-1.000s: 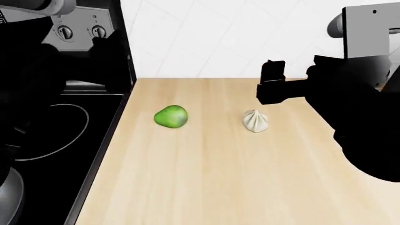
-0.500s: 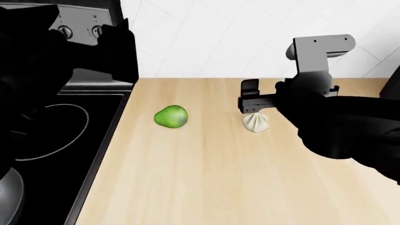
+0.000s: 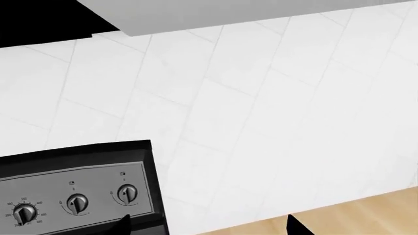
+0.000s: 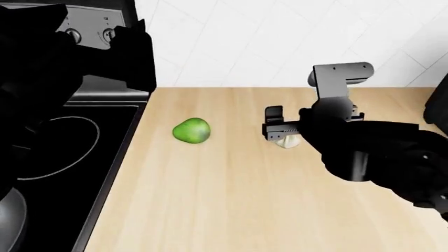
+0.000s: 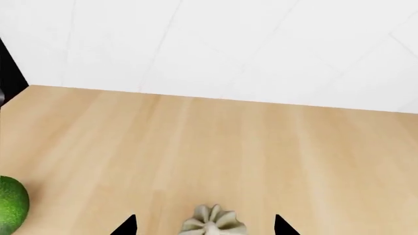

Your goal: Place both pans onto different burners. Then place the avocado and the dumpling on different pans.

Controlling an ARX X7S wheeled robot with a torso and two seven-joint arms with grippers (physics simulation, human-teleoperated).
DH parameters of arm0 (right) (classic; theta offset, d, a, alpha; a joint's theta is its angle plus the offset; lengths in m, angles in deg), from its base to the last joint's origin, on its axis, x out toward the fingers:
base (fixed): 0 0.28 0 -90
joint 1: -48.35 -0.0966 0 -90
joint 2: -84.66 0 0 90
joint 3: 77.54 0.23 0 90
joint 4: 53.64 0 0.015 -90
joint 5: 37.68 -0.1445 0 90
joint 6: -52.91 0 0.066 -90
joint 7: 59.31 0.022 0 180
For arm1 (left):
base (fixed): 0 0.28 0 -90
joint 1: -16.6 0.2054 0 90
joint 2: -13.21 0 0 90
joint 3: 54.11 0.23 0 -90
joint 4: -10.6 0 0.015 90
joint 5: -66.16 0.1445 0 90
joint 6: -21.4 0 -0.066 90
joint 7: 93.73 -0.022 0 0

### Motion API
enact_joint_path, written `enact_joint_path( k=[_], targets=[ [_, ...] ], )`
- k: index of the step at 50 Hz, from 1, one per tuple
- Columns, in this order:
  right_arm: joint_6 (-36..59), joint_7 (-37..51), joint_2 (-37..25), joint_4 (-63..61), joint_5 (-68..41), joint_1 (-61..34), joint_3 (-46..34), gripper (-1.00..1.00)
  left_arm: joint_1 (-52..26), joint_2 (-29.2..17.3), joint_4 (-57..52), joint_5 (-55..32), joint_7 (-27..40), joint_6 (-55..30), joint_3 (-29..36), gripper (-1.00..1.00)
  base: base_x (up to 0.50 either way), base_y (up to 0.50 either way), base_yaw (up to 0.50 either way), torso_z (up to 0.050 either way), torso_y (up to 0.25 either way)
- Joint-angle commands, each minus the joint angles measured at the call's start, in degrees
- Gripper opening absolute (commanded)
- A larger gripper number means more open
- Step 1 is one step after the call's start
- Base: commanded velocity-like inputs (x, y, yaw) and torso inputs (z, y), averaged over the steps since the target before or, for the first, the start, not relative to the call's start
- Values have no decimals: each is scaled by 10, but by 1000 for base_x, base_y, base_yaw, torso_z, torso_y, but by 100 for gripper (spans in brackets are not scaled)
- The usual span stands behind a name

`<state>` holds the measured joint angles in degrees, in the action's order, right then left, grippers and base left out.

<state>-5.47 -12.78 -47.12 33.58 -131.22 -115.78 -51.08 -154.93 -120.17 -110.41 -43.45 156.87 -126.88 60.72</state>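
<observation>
The cream pleated dumpling (image 4: 288, 141) sits on the wooden counter, mostly covered by my right gripper (image 4: 283, 129). In the right wrist view the dumpling (image 5: 214, 223) lies between the two black fingertips (image 5: 128, 225), which stand wide apart: the gripper is open around it. The green avocado (image 4: 191, 130) lies to the dumpling's left, untouched, and the avocado (image 5: 11, 205) also shows in the right wrist view. A grey pan rim (image 4: 10, 219) shows at the cooktop's near corner; the other pan is hidden. A white burner (image 4: 89, 148) ring shows on the black glass. My left gripper (image 3: 207, 228) hangs open and empty near the stove's back panel.
The stove's control panel with knobs (image 3: 128, 194) stands at the back left against the white tiled wall (image 4: 231, 42). My left arm (image 4: 56, 68) blocks much of the cooktop. Light wooden counter (image 4: 231, 205) stretches in front of the avocado and dumpling.
My right gripper has come left and down from above the counter until its fingers straddle the dumpling. The left arm shifted early on, then held still. Avocado and dumpling have not moved.
</observation>
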Motion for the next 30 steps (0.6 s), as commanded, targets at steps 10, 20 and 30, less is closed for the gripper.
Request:
enact_joint_path(
  k=[10, 20, 30],
  targets=[
    [-8, -35, 37, 80, 24, 11, -14, 100, 2, 1, -1, 4, -5, 5, 4, 100, 0, 0, 0, 0, 0],
    [-11, -62, 68, 144, 35, 10, -21, 100, 8, 0, -2, 9, -9, 8, 5, 100, 0, 0, 0, 0, 0],
    [-16, -73, 73, 164, 36, 24, -24, 100, 9, 1, -2, 10, -10, 10, 7, 100, 0, 0, 0, 0, 0]
  ],
)
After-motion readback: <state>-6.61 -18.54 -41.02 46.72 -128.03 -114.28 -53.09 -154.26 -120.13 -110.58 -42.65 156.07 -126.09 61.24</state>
